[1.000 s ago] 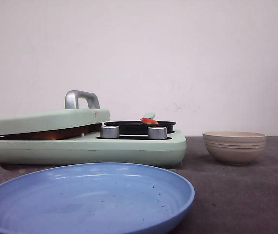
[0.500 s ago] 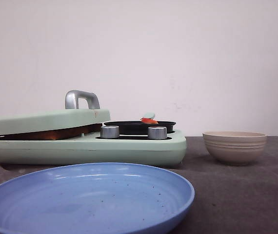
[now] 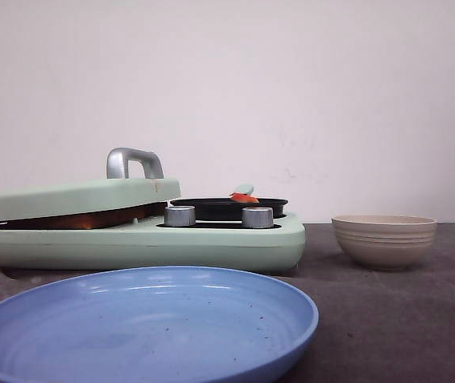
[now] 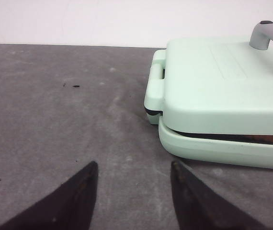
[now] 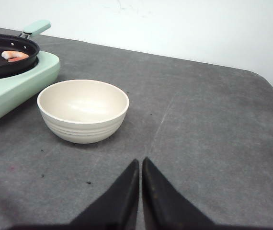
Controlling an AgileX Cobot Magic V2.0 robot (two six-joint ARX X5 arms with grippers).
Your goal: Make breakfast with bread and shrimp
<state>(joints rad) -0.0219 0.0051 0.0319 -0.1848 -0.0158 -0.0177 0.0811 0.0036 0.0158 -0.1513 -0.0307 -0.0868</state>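
Observation:
A mint-green cooker (image 3: 140, 239) stands on the grey table. Its lid (image 3: 76, 198) is down on the bread (image 3: 84, 219), of which only a brown edge shows in the gap, also in the left wrist view (image 4: 270, 140). Shrimp (image 5: 14, 55) lie in the small black pan (image 5: 2, 57) on the cooker's right side; one orange piece shows in the front view (image 3: 243, 197). My left gripper (image 4: 134, 165) is open and empty, low over the table beside the cooker's left end. My right gripper (image 5: 141, 162) is shut and empty, near the cream bowl (image 5: 83, 110).
A large blue plate (image 3: 144, 327) sits at the front, close to the camera. The cream bowl (image 3: 384, 239) stands right of the cooker and is empty. The lid has a grey handle (image 3: 134, 163). A white wall runs behind the table.

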